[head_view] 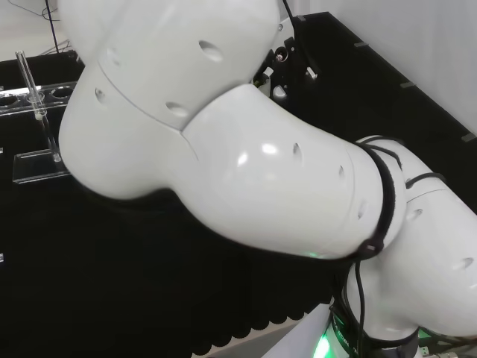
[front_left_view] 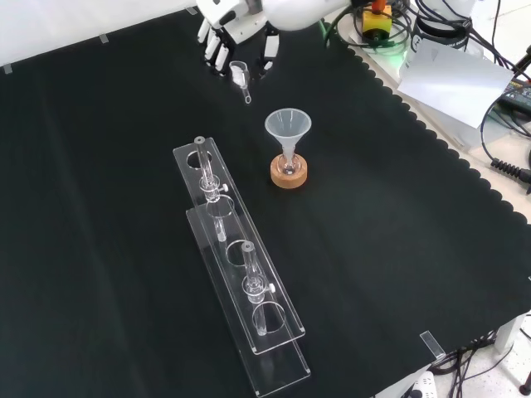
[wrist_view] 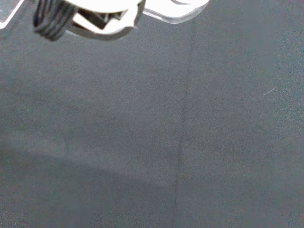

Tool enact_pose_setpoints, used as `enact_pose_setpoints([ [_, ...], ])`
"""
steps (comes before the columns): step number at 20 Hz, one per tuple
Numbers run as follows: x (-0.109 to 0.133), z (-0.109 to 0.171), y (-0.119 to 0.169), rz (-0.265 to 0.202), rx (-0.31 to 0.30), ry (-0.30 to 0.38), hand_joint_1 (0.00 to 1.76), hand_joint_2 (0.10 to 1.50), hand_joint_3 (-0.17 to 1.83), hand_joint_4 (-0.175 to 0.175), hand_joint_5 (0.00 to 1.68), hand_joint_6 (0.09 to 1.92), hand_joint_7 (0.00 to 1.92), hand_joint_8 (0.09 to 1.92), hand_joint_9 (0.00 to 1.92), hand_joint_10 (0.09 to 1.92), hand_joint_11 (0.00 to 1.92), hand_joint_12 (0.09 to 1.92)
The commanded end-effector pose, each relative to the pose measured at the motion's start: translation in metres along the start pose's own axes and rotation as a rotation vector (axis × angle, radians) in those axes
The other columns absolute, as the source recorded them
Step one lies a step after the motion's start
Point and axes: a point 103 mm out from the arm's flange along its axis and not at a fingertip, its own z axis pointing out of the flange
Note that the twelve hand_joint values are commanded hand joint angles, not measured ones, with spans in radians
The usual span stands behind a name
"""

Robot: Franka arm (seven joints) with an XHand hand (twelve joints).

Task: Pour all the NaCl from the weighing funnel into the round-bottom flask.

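Note:
In the front view the black and white hand (front_left_view: 236, 29) hangs at the cloth's far edge, its fingers (front_left_view: 217, 50) pointing down and fairly straight. Just below it, between fingers and thumb, is the small clear weighing funnel (front_left_view: 241, 77), its stem towards the camera. The hand is holding it above the cloth. The round-bottom flask (front_left_view: 288, 166) sits on a cork ring (front_left_view: 289, 177), nearer the camera and a little right of the hand. A clear funnel (front_left_view: 288, 124) stands in its neck. The wrist view has a blurred part of the hand (wrist_view: 85, 19) over bare cloth.
One long clear rack (front_left_view: 236, 249) with test tubes lies left of the flask in the front view, running towards the camera. In the head view the rack is at the left, behind the arm's big white links (head_view: 246, 149). Cables and boxes sit beyond the cloth's right edge (front_left_view: 431, 124).

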Motion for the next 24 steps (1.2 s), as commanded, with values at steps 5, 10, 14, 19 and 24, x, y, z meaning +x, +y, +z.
enact_pose_setpoints([
  [5,0.025,-0.011,-0.059,0.042,0.03,-0.094,1.08,0.65,0.85,0.175,1.1,1.07,0.74,0.64,1.05,0.4,0.76,1.14],
  [10,0.033,-0.013,-0.074,0.047,0.046,-0.105,1.08,0.65,0.85,0.175,1.1,1.07,0.74,0.64,1.05,0.4,0.76,1.14],
  [14,0.033,-0.008,-0.085,0.055,0.035,-0.109,1.08,0.65,0.85,0.175,1.1,1.07,0.74,0.64,1.05,0.4,0.76,1.14],
  [19,0.041,-0.007,-0.091,0.044,0.05,-0.159,1.08,0.65,0.85,0.175,1.1,1.07,0.74,0.64,1.06,0.4,0.76,1.14],
  [24,0.047,-0.008,-0.084,0.032,0.053,-0.197,1.08,0.65,0.85,0.175,1.1,1.07,0.74,0.64,1.06,0.4,0.76,1.14],
])
